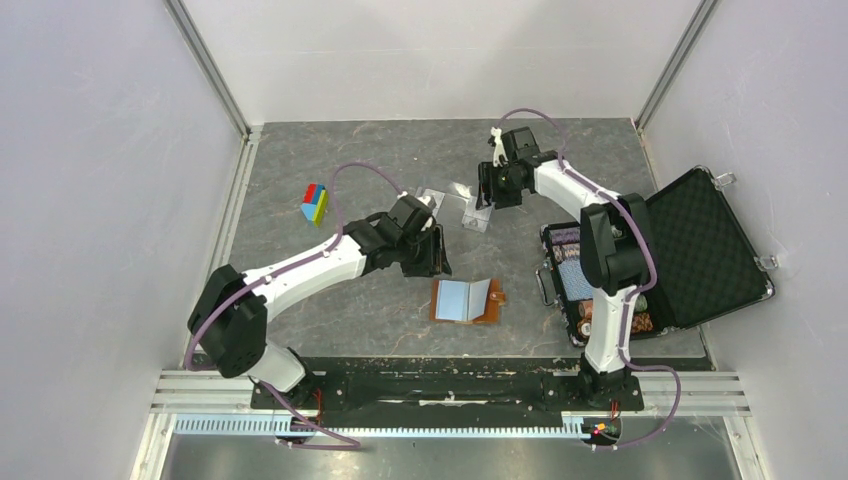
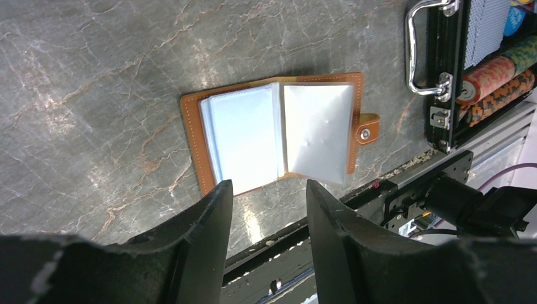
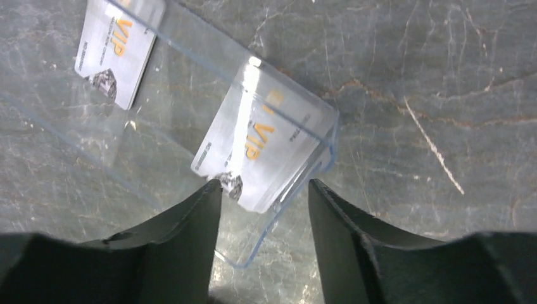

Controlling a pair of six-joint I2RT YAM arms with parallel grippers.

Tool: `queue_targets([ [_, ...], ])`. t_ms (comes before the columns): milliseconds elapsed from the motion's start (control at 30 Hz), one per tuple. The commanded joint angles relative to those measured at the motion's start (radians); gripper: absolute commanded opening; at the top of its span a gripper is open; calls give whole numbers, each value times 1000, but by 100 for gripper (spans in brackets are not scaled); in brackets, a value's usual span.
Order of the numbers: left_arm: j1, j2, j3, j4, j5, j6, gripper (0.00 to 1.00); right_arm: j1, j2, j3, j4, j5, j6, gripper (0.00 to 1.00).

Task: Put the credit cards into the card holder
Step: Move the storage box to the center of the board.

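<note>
Above the worktop, both tools parted and empty

Near the front edge of the worktop [image 1: 300, 320] the card holder [image 2: 278, 133] lies open and flat, its brown cover down and its pale, glossy sleeves facing up; the snap tab [image 2: 367, 130] sticks out on its right side; whether any card sits in those sleeves cannot be told. The left tool [image 2: 269, 190] hangs above the holder's far edge with its jaws moderately apart; nothing is between them and they touch nothing.

Further back, the clear plastic tray [image 3: 326, 136] rests on the worktop with two credit cards inside, both whitish with "VIP" in gold lettering; one card [image 3: 256, 152] lies against the tray's end wall, the other card [image 3: 117, 54] well apart from it at the tray's far end. The right tool [image 3: 265, 190] is lowered over the nearer card, its jaws moderately apart and straddling that card's near corner and the tray's corner; it has no grip on the card; whether a fingertip [image 3: 212, 193] touches the tray cannot be told.

On the right an open black case [image 1: 700, 250] holds rolls of chips; a small coloured block [image 1: 315, 202] sits at the back left.
</note>
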Motion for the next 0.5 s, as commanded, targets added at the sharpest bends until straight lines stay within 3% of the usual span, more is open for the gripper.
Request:
queue_targets([
  [0, 4, -46, -20, 0, -31, 23, 53, 13, 65, 96, -59, -8, -34, 51],
  [467, 60, -68, 22, -41, -45, 26, 54, 171, 35, 4, -91, -8, -87, 21],
])
